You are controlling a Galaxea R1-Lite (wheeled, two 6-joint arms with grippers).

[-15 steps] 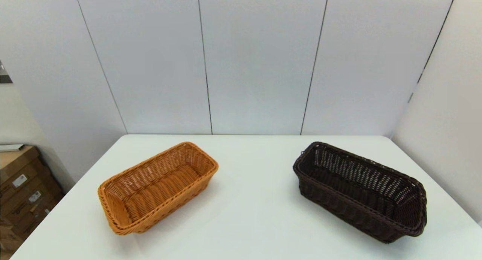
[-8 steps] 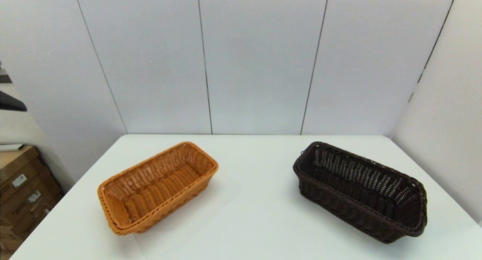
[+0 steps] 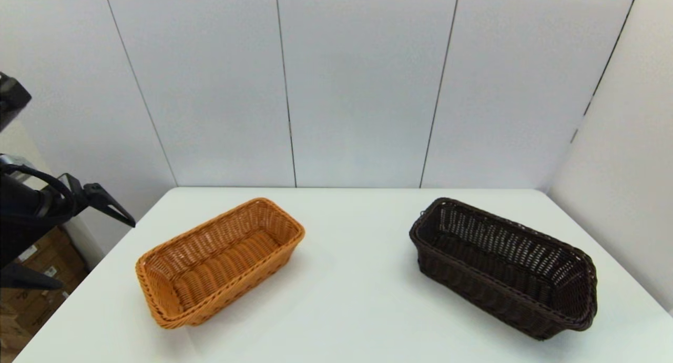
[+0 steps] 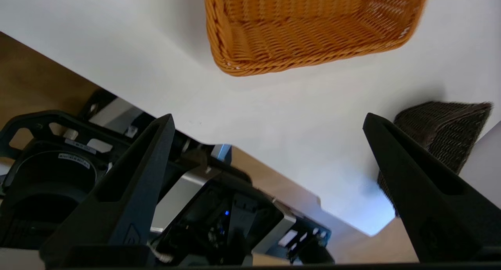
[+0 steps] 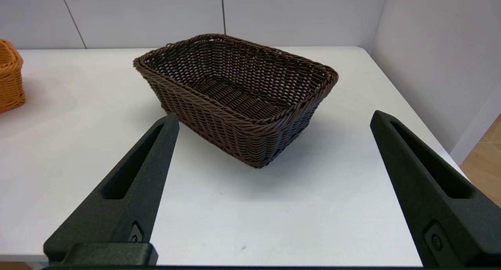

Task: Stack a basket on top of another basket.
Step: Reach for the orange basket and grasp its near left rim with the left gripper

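Left hand (image 3: 100, 200) hangs spread wide at the frame's left edge, off the table (image 3: 347, 300); right hand (image 5: 274, 117), also wide, faces the dark basket (image 3: 502, 265) at lower right. Light, stiff wicker, likely best pinched at its rolled rim. The orange-tan basket (image 3: 218, 260) sits lower left. No legible writing.

On the white table (image 3: 347, 310) before me, the dark brown basket (image 3: 505, 268), open-weave with a rolled rim, sits upright and empty near the right edge, angled toward the front right corner. The orange-tan basket (image 3: 221, 260), braided-rimmed and also empty, sits upright well apart near the left edge.
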